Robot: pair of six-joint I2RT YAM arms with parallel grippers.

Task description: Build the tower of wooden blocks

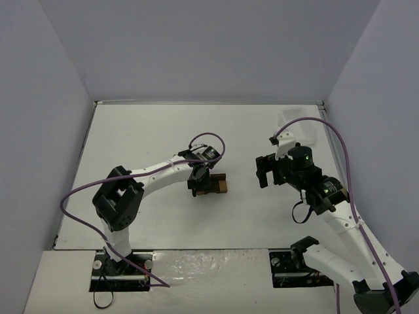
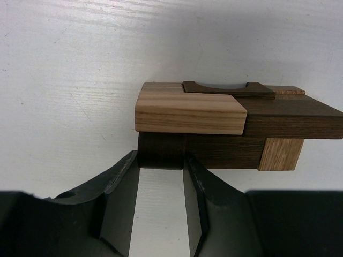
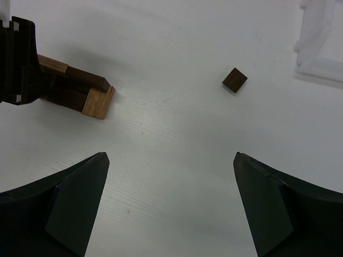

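Observation:
The wood block tower (image 2: 225, 126) is a low stack of dark brown and light tan blocks lying on the white table; it also shows in the top view (image 1: 220, 184) and the right wrist view (image 3: 80, 91). My left gripper (image 2: 161, 161) is shut on the near end of the tower's bottom dark block (image 2: 161, 151), one finger on each side. In the top view the left gripper (image 1: 200, 186) sits at the tower's left side. My right gripper (image 3: 170, 155) is wide open and empty above bare table, right of the tower (image 1: 265, 171). A small loose dark cube (image 3: 235, 80) lies ahead of it.
A white rectangular tray (image 3: 320, 51) stands at the far right, seen in the top view near the right wall (image 1: 298, 125). Grey walls close the table on three sides. Purple cables loop over both arms.

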